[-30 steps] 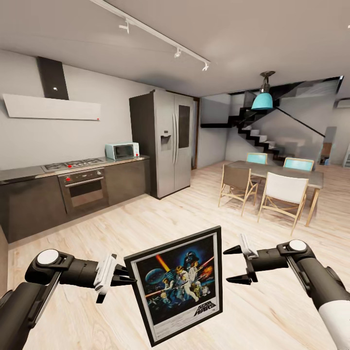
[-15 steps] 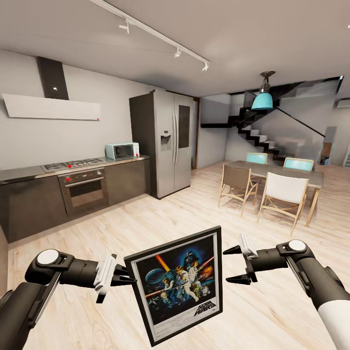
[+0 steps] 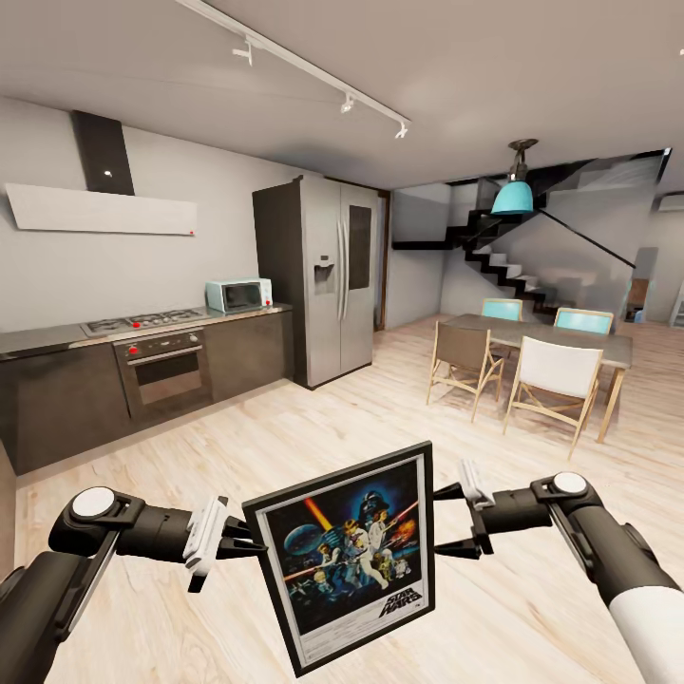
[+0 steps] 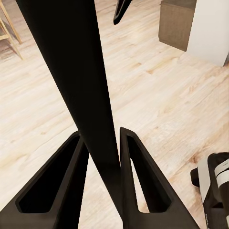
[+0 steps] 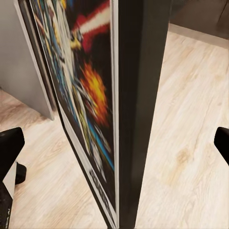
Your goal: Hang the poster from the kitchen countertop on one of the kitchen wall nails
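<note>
1. Jaws of the left gripper [image 3: 249, 539] are clamped on the left edge of the poster [image 3: 347, 556]; the left wrist view shows the black frame edge [image 4: 78, 86] pinched between both fingers [image 4: 136, 181].
2. Jaws of the right gripper [image 3: 445, 521] stand open, one finger above and one below, their tips just beside the poster's right edge; whether they touch the frame cannot be told from the head view.
3. From the right wrist view, the frame's edge [image 5: 138, 109] sits between the two dark fingertips [image 5: 9, 143] with clear space on either side, the printed face showing at an angle.
4. Held up in the air between the two arms, near the camera and low in the scene, the poster is upright with a slight tilt, its top right corner higher than its top left, and its "STAR WARS" title at the bottom faces the head camera.
5. Below and behind it lies the pale wood floor [image 3: 313, 427].
6. On the far left, the counter [image 3: 38, 337] runs along the light grey wall over dark cabinets, with a hob [image 3: 142, 321], a built-in oven [image 3: 166, 372] beneath and a teal microwave [image 3: 237, 294] at its right end.
7. Right of the microwave stands a tall grey fridge [image 3: 328, 280].
8. On the far right are a dining table [image 3: 570, 340] with chairs [image 3: 556, 375], a teal pendant lamp [image 3: 513, 195] above, and a dark staircase [image 3: 503, 261] behind.
</note>
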Controlling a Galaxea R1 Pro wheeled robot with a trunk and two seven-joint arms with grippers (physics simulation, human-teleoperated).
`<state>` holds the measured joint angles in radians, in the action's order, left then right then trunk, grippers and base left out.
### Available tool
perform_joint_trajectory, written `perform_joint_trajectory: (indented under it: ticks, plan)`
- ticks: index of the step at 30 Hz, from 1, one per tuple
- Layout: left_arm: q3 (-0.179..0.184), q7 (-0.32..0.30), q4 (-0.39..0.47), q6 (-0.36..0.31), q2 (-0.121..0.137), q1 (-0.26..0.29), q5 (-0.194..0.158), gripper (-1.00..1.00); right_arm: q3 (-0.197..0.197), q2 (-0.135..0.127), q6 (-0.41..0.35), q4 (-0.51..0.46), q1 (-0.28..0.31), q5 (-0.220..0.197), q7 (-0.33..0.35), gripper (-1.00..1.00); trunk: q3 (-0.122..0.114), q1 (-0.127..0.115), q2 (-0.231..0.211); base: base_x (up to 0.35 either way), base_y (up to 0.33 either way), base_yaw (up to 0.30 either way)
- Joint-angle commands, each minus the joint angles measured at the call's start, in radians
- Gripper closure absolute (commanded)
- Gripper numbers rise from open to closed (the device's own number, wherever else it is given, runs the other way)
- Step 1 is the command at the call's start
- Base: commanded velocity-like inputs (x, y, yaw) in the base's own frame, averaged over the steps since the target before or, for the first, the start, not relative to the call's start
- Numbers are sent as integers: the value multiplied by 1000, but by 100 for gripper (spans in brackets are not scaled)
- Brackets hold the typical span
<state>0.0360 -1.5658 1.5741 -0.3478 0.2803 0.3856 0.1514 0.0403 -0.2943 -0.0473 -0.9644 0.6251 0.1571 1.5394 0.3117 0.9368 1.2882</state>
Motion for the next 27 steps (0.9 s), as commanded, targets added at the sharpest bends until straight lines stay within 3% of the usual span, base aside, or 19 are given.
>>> perform_joint_trajectory:
  ticks: [1, 21, 27]
  plan:
    - [0, -5, 1, -10, 0, 1, 5, 100, 1, 0, -5, 1, 1, 2, 2, -100, 1, 0, 1, 0, 0, 0]
    - [0, -5, 1, -10, 1, 1, 5, 100, 1, 3, 3, 10, 1, 2, 1, -100, 1, 0, 1, 0, 0, 0]
    - [0, -5, 1, -10, 1, 1, 5, 100, 1, 20, 45, 39, 2, 2, 2, -100, 1, 0, 1, 0, 0, 0]
